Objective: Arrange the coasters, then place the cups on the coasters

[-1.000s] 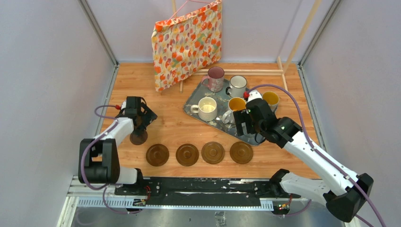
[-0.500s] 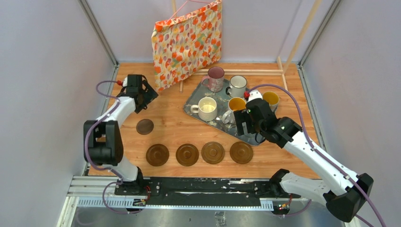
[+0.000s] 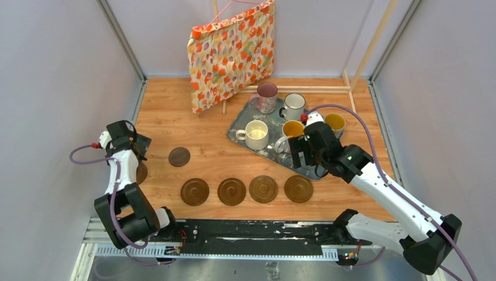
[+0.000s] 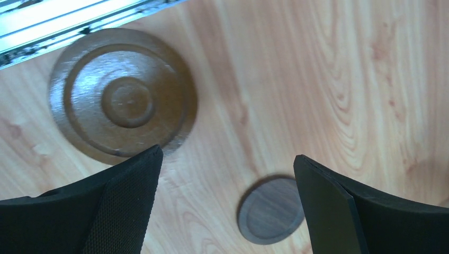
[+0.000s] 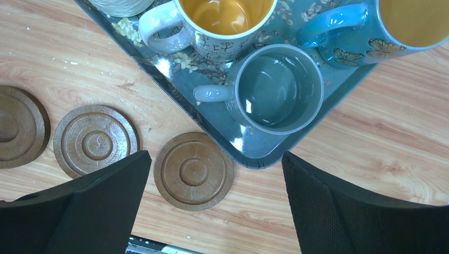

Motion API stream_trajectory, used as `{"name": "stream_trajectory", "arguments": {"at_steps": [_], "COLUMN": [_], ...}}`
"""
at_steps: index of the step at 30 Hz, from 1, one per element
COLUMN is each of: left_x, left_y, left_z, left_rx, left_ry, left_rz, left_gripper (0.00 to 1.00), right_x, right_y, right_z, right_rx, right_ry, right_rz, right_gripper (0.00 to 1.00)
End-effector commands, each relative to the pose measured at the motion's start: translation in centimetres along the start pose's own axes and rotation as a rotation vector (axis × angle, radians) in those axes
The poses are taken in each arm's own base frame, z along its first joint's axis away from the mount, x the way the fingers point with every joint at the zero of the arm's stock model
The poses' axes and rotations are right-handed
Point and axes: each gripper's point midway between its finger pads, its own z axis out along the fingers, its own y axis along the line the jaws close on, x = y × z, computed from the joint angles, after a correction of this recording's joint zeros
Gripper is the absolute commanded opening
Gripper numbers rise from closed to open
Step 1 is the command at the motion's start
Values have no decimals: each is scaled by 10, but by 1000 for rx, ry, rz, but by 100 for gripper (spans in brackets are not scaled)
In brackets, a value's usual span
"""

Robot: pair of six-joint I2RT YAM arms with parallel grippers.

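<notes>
The left gripper (image 4: 226, 159) has its two fingers (image 4: 119, 211) spread as wide as they go. They hold nothing and touch nothing. Just beyond the tip of one finger lies a ringed coaster (image 4: 123, 100), close to the metal rail (image 4: 63, 21) at the table's edge. A smooth dark disc (image 4: 271, 210) lies between the fingers, nearer to the other one. No rings show on it, so I cannot tell if it is a coaster turned over.

The right gripper (image 5: 216, 159) is also wide open and empty, above the near corner of the tray (image 5: 249, 153). Ahead of its fingers the grey cup (image 5: 279, 87) stands upright on the tray. Beyond it, the white cup (image 5: 225, 21) and the blue-handled cup (image 5: 339, 24), both yellow inside, are cut off by the picture's top edge. Between the fingertips a flat coaster (image 5: 193, 171) lies just beside the tray's corner. A second coaster (image 5: 96, 140) lies near one fingertip, and a third coaster (image 5: 16, 127) is cut by the picture's side.

From above, the right gripper hides the grey cup, and the left arm covers half of the ringed coaster. The left fingers are near the side wall (image 3: 70, 88). Open wood lies on their other side.
</notes>
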Motion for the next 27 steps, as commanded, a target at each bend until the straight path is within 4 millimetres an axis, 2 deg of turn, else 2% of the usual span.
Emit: {"name": "stream_trajectory", "arguments": {"at_steps": [1, 7, 16, 21, 27], "left_x": [5, 9, 33, 55, 83], "left_y": [27, 60, 66, 77, 99], "left_z": [7, 19, 40, 36, 15], "left_rx": [-53, -115, -124, -139, -194], "left_ry": [40, 69, 162, 194, 168], "left_rz": [-80, -142, -169, -191, -207], "left_gripper": [100, 100, 100, 100, 100], "right_x": [0, 0, -1, 0, -1], "right_y": [5, 3, 3, 4, 4], "right_z": [-5, -8, -10, -9, -9], "right_rx": [-27, -28, -30, -33, -31], "right_ry": [2, -9, -15, -11, -11], "right_rz": [-22, -17, -14, -13, -12], "right_gripper": [99, 99, 99, 99, 99]}}
